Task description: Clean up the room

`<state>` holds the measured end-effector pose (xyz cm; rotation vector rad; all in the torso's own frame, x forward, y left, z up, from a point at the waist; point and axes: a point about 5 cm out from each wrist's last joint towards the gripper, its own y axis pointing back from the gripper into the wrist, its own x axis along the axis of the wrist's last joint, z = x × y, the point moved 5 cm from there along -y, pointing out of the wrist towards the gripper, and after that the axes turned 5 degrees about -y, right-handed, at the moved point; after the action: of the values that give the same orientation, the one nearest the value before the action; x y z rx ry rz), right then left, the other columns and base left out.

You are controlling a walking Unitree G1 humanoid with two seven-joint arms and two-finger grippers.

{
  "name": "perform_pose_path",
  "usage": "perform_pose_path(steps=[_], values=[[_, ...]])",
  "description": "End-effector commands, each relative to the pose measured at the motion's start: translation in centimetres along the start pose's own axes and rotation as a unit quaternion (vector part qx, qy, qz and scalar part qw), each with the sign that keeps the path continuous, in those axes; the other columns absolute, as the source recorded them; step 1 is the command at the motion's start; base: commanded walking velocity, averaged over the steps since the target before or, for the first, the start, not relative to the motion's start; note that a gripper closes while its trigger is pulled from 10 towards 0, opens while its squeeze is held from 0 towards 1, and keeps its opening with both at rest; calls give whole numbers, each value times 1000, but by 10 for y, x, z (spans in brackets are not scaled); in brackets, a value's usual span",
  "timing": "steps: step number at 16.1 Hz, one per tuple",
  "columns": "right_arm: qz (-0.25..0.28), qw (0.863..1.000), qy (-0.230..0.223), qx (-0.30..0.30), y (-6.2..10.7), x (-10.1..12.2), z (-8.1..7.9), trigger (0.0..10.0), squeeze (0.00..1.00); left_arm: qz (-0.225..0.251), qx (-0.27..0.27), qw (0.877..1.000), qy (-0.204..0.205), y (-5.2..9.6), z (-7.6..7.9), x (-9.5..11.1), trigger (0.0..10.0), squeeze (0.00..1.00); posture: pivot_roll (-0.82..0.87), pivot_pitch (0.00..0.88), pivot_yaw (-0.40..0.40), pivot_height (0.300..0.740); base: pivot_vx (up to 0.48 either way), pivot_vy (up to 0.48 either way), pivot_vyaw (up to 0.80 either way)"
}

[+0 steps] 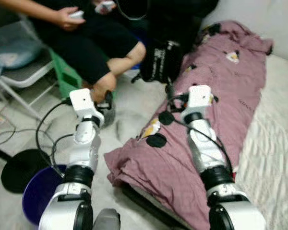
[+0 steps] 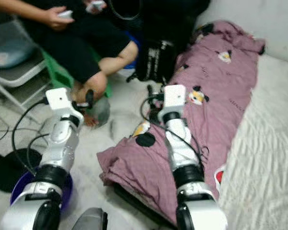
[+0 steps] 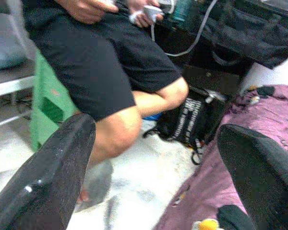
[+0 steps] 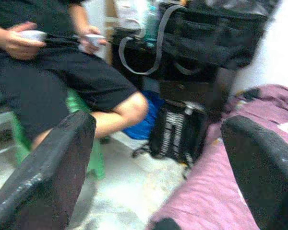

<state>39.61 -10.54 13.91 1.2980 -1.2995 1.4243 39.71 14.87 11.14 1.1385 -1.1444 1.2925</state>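
Blanket (image 1: pixel 216 91), mauve with cartoon prints, lies crumpled along the bed (image 1: pixel 273 143). Over it the right gripper (image 4: pixel 158 158) hovers with both fingers wide apart, empty. The left gripper (image 3: pixel 153 163), equally spread and empty, hangs beside the bed, facing a seated person (image 1: pixel 91 43) on a green stool (image 1: pixel 65 76).

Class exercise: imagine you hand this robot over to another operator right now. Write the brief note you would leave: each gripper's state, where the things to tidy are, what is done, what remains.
Left gripper: open, holding nothing, raised above the floor beside the bed, pointing toward the seated person.
Right gripper: open, holding nothing, above the near part of the purple blanket.
Things: the blanket lies rumpled along the white mattress, its near end bunched and hanging toward the floor. A black bag stands on the floor by the bed. A blue basin sits by the robot's left side.
Done: nothing tidied, as far as things lie.
Left: probably take hold of the blanket and straighten or fold it.
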Motion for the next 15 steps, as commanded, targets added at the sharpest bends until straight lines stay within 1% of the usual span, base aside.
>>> perform_pose_path(steps=[1, 7, 15], values=[[1, 1000, 7, 6, -2, 1, -1, 10000, 0, 2, -11, 1000, -3, -1, 7, 0, 10000, 0, -28, 4, -29, 740, 0, 0, 788], [1, 1000, 14, 12, -2, 1, -2, 10000, 0, 3, -12, 1000, 2, -1, 8, -1, 10000, 0, -29, 13, -33, 740, 0, 0, 788], [1, 1000, 16, 17, -2, 0, -3, 10000, 0, 3, -16, 1000, -3, -1, 11, -3, 10000, 0, -27, 0, -33, 740, 0, 0, 788]])
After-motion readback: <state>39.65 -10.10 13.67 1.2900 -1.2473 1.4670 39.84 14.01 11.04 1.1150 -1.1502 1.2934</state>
